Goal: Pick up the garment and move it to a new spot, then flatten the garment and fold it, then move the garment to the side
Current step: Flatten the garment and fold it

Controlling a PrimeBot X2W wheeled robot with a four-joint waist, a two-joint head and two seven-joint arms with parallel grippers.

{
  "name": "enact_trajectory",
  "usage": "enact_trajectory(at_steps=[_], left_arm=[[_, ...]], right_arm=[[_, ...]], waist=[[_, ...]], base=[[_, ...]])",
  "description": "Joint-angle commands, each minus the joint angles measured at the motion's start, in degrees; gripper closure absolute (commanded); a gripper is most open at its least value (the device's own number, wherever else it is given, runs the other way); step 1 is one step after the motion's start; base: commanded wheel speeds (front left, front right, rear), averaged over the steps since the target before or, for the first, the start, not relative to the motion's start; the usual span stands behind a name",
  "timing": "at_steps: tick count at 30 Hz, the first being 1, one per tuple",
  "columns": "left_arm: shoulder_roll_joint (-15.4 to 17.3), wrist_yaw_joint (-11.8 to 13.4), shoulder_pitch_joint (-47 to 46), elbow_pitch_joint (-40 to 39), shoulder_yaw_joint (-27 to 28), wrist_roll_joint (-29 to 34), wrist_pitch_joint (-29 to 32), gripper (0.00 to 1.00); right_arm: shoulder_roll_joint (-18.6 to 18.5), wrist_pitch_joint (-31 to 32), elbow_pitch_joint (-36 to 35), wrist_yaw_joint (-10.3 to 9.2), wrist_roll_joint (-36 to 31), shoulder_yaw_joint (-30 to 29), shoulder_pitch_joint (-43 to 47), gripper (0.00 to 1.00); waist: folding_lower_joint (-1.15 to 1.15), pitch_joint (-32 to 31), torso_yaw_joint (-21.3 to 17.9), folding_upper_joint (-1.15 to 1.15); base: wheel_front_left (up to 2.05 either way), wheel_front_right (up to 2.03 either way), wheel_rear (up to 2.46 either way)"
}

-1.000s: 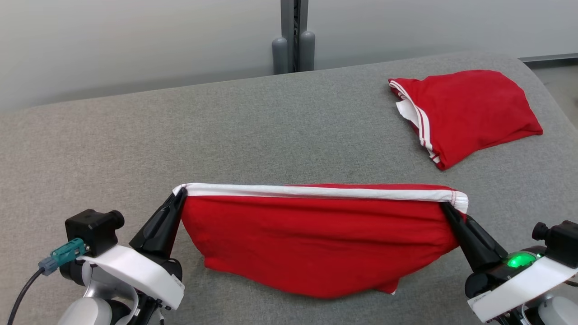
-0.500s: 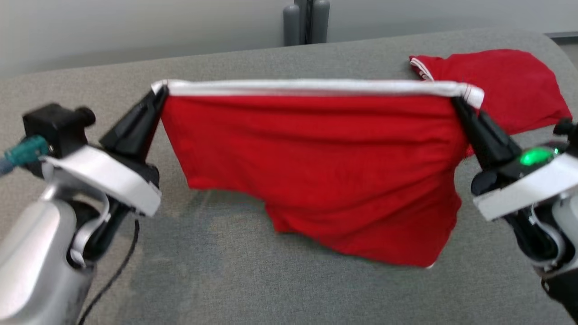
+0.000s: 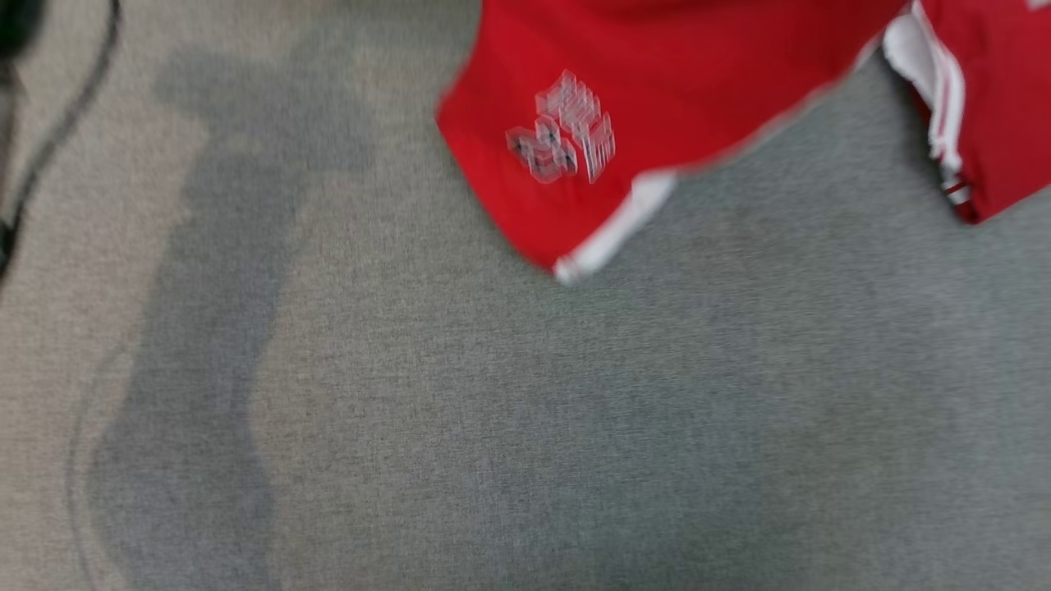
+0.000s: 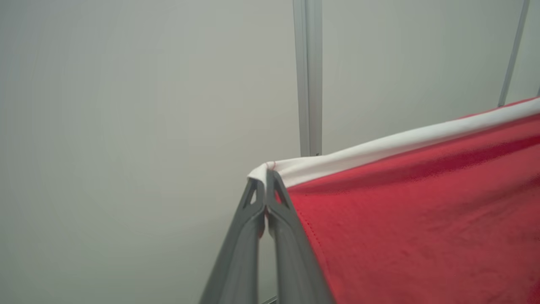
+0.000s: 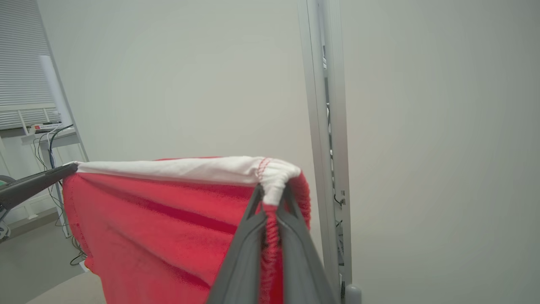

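Observation:
The garment [image 3: 657,74] is red shorts with a white waistband and a pale logo. Its lower hem hangs blurred above the grey table [image 3: 525,427] in the head view. In the left wrist view my left gripper [image 4: 265,179] is shut on one corner of the white waistband, and the red cloth [image 4: 422,219] stretches away to the right. In the right wrist view my right gripper [image 5: 274,194] is shut on the other, gathered corner, and the cloth [image 5: 168,219] hangs below. The left gripper's dark finger [image 5: 33,183] holds the far end there. The waistband is taut between the two.
A second red garment [image 3: 993,98] with white stripes lies at the table's far right, close to the hanging hem. A black cable [image 3: 49,139] runs along the left edge. A metal post [image 5: 327,126] stands against the pale wall behind.
Stretched between both shut grippers, the garment has risen off the table and now hangs free. The whole head view has shifted, so the camera has moved as well.

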Motion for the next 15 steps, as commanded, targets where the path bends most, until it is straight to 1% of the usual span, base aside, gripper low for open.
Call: enact_trajectory(at_steps=[1, 4, 8, 10, 11, 12, 15], left_arm=[[0.5, 0.0, -3.6, 1.7, -0.2, 0.8, -1.4, 1.00], [1.2, 0.0, -11.0, 5.3, -2.0, 1.4, -4.6, 1.00], [1.9, 0.0, -19.9, 10.7, -2.8, 1.8, -8.3, 1.00], [2.0, 0.0, -21.8, 12.0, -3.1, 2.0, -9.1, 1.00], [2.2, 0.0, -25.3, 14.4, -3.8, 2.3, -10.9, 1.00], [2.3, 0.0, -27.0, 15.7, -3.9, 2.4, -11.9, 1.00], [2.0, 0.1, -29.5, 18.0, -4.3, 2.1, -13.5, 1.00]], right_arm=[[-0.4, -1.2, 1.8, 0.01, -1.6, 0.3, -3.0, 1.00], [0.5, -3.0, 5.5, 0.00, -3.8, 0.7, -10.0, 1.00], [1.2, -4.0, 8.4, 0.00, -4.9, 0.1, -18.4, 1.00], [1.4, -4.2, 8.9, -0.01, -4.9, -0.1, -19.9, 1.00], [1.8, -4.3, 9.2, -0.01, -6.0, -1.1, -23.2, 1.00], [2.2, -4.2, 9.5, -0.01, -6.5, -1.7, -24.4, 1.00], [2.7, -4.2, 9.9, -0.13, -7.8, -2.5, -26.0, 1.00]], waist=[[0.00, 5.2, 1.7, 0.00], [0.00, 8.2, 2.3, 0.00], [0.00, 10.9, 2.8, 0.00], [0.00, 11.3, 2.9, 0.00], [0.00, 12.0, 3.3, 0.00], [0.00, 12.3, 3.4, 0.00], [0.00, 12.5, 3.7, 0.00]], base=[[0.00, 0.00, 0.00], [0.00, 0.00, 0.00], [0.00, 0.00, 0.00], [0.00, 0.00, 0.00], [0.00, 0.00, 0.00], [0.00, 0.00, 0.00], [0.00, 0.00, 0.00]])
